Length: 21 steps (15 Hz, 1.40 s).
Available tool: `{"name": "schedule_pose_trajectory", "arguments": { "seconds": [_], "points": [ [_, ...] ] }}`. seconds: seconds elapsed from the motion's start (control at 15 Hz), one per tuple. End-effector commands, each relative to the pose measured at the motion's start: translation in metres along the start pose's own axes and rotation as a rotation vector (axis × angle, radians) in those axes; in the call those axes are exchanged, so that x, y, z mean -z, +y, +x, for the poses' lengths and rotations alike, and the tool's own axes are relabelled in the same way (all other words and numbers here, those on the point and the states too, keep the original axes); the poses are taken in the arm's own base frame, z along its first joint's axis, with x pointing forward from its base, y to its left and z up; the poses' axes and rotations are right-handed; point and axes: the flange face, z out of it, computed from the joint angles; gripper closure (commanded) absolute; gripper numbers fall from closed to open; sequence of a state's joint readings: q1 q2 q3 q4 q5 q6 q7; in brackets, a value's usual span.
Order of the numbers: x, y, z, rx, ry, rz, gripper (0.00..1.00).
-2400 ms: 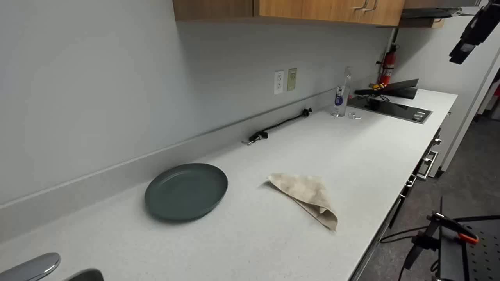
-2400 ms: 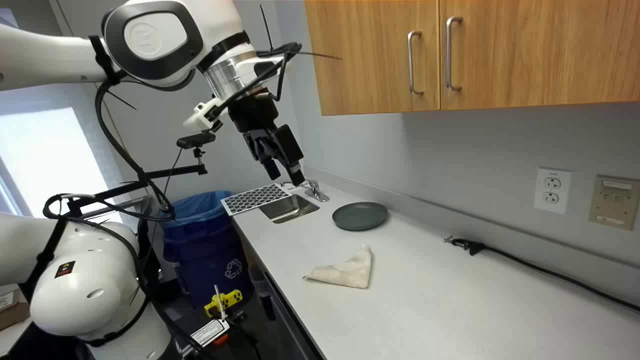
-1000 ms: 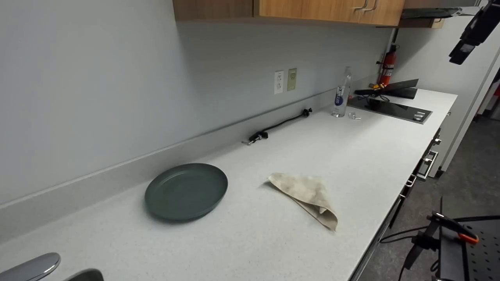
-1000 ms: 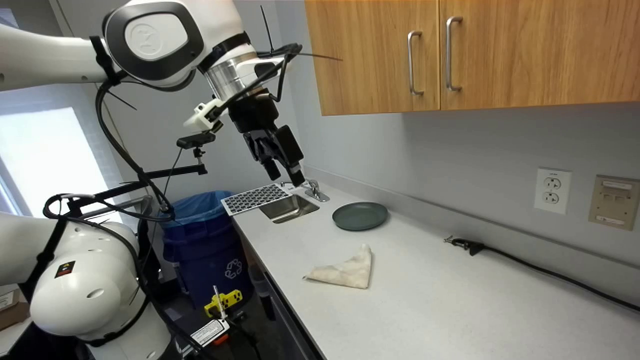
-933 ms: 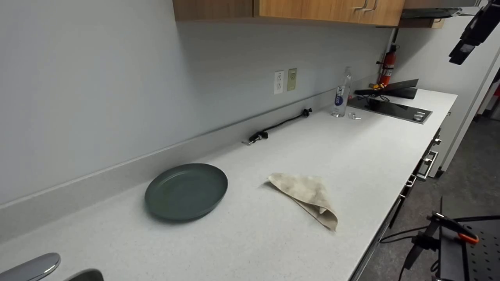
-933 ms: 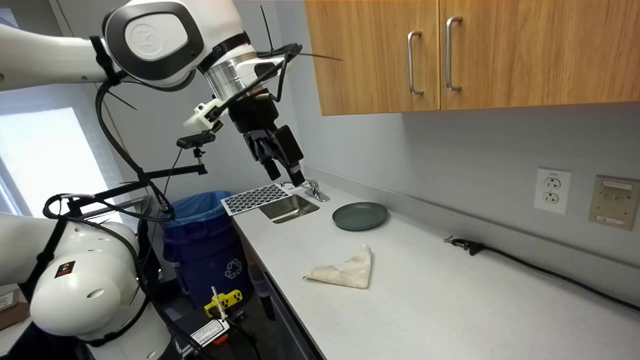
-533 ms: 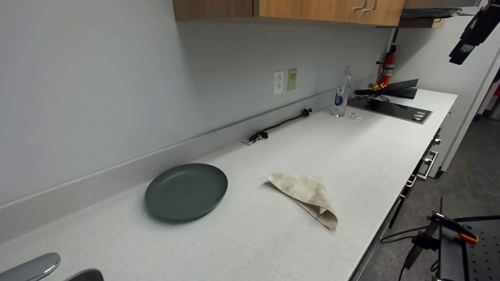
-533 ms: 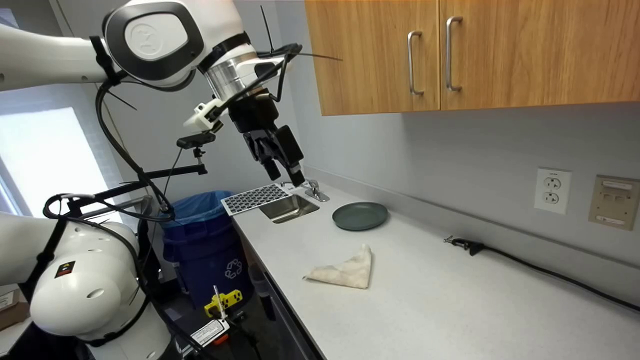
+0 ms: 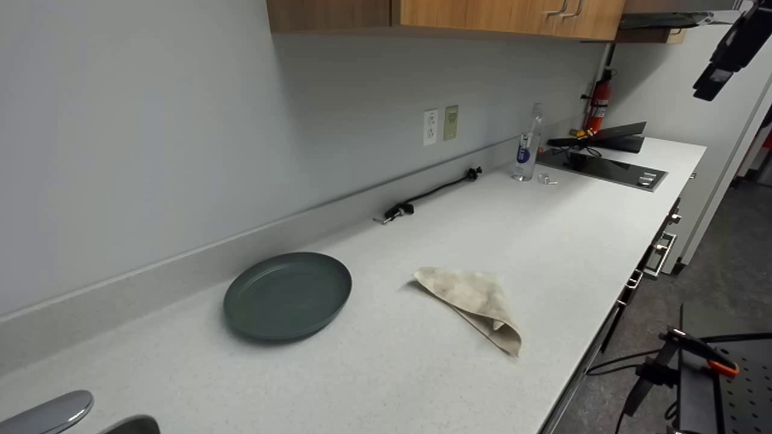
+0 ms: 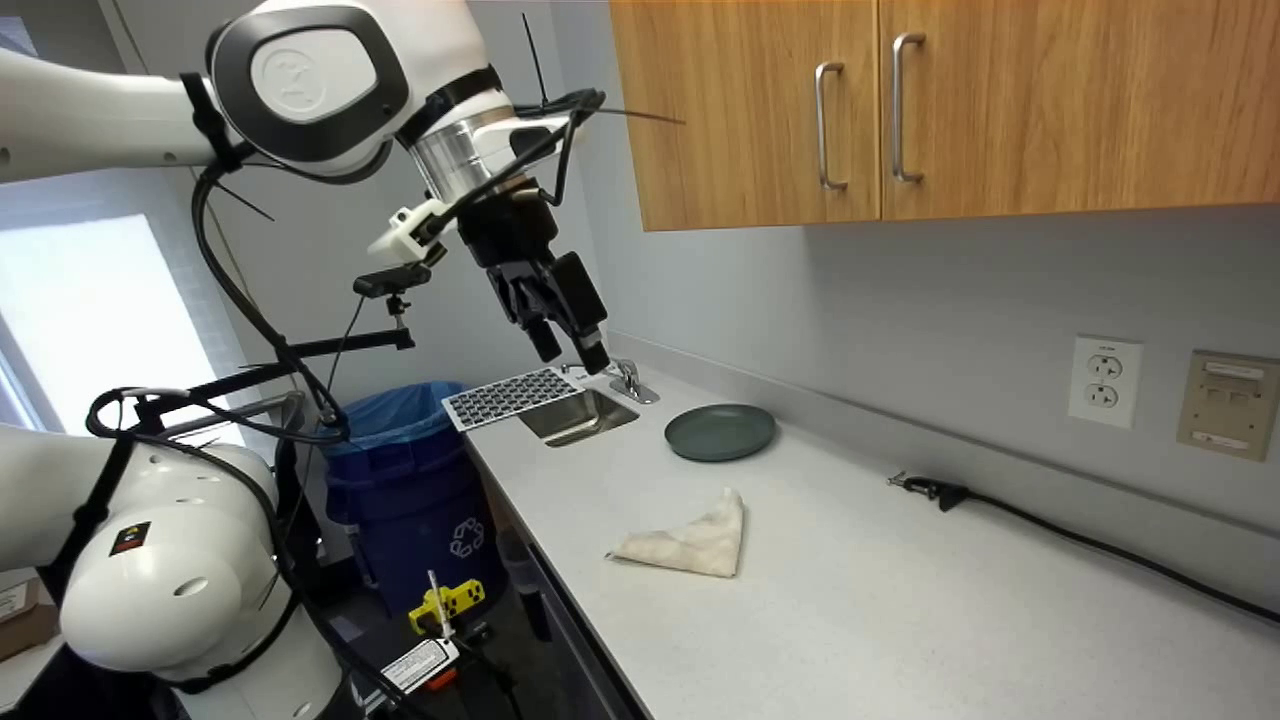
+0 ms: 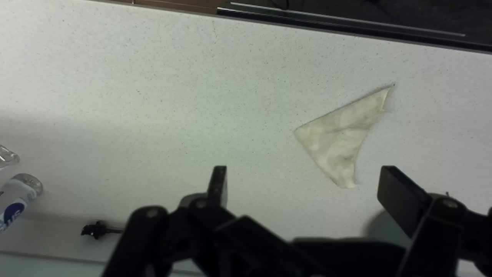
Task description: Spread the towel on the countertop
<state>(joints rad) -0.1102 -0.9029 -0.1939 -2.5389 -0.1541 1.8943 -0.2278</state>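
The towel [image 9: 473,293] is judged soft and light, best pinched by one layer at a corner. The pincer [image 11: 305,177] is spread wide, nothing grasped.

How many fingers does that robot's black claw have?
2 on the gripper: in the wrist view, one finger stands toward the picture's left, the other finger toward its right, with a wide gap between. No third shows, and none seems hidden.
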Motion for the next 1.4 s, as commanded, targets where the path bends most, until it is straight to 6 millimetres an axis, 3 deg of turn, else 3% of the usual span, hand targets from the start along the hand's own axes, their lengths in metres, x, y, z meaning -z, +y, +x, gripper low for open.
{"name": "schedule_pose_trajectory", "arguments": {
  "seconds": [0.0,1.33],
  "points": [
    [0.0007,0.0001,0.0001,0.014,-0.012,0.010,0.00],
    [-0.0061,-0.0030,-0.0003,0.056,-0.021,0.011,0.00]
  ]
}}
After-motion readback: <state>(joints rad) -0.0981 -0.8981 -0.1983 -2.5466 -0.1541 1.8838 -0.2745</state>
